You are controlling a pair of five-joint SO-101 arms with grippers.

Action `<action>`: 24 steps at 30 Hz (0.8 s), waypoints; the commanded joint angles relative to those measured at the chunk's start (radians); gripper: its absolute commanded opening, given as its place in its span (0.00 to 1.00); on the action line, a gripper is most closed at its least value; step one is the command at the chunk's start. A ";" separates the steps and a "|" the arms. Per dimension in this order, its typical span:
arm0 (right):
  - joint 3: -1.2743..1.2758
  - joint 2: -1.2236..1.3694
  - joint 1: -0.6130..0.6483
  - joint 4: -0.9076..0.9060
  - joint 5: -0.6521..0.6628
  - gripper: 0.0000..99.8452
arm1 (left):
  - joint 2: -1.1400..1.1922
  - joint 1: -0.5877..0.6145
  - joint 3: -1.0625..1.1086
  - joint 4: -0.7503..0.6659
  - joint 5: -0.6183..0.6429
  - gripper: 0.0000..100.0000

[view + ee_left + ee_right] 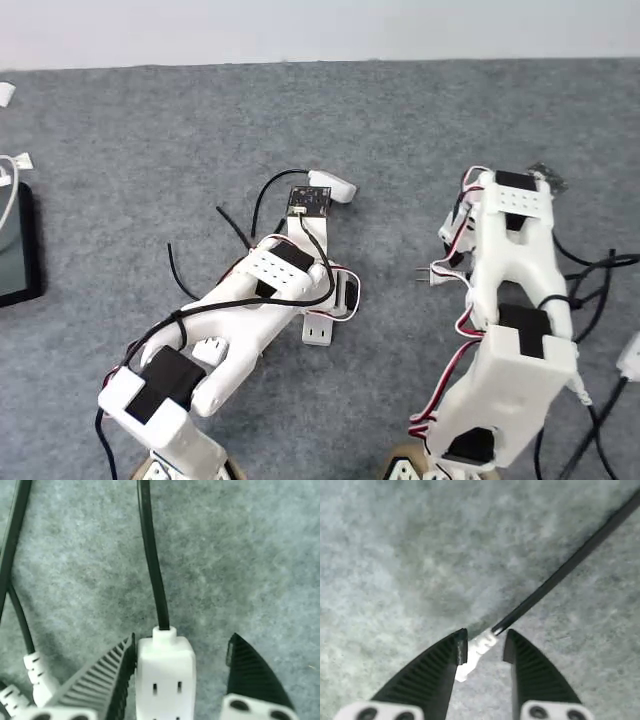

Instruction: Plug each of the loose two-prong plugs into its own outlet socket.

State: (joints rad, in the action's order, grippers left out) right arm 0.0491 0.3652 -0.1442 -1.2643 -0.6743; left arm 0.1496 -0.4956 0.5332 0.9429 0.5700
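In the high view, two bare prongs of a plug (433, 275) are seen sticking out beside the right arm (515, 300), well apart from the socket and the left arm (235, 320). The prongs are hidden in the right wrist view, where the plug's white back end and its black cord are shown instead. There the plug is found between the fingers of the right gripper (485, 635). The jaws are held apart. The plug touches one ribbed finger, and a narrow gap is left to the other, so nothing is clamped.

The socket (165, 675) is shown close up in the left wrist view: a white block with two slots facing the camera and a black cord (152, 565) running straight away from it. It is bracketed by the left gripper (182, 637), whose jaws are spread wide. One ribbed finger (107, 672) lies against the socket's side, while the other stands clear of it. A second plug (36, 667), white with its own dark cord, is seen near the socket, beyond the touching finger.

Everything rests on a grey carpet (150, 130). A pale wall (320, 30) bounds it far behind the socket, and a dark flat device (15, 240) lies well apart from the socket at the carpet's edge.
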 commanded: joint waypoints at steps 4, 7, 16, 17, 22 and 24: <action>0.009 -0.004 0.027 0.021 -0.005 0.16 | -0.006 0.000 -0.041 -0.008 -0.021 0.27; -0.025 0.030 0.027 0.015 -0.005 0.16 | -0.006 0.000 -0.041 -0.008 -0.023 0.27; -0.069 0.093 0.022 0.010 0.046 0.00 | -0.006 0.000 -0.041 -0.008 -0.023 0.27; -0.069 0.087 0.022 0.001 0.052 0.01 | -0.006 0.000 -0.041 -0.008 -0.023 0.27; -0.071 -0.005 0.022 -0.031 0.095 0.01 | -0.006 0.000 -0.041 -0.008 -0.023 0.27; -0.071 -0.070 0.030 -0.045 0.184 0.01 | -0.006 0.000 -0.041 -0.008 -0.023 0.27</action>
State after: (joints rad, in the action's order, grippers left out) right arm 0.0322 0.4173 -0.1335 -1.2843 -0.5884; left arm 0.1496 -0.4956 0.5332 0.9429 0.5577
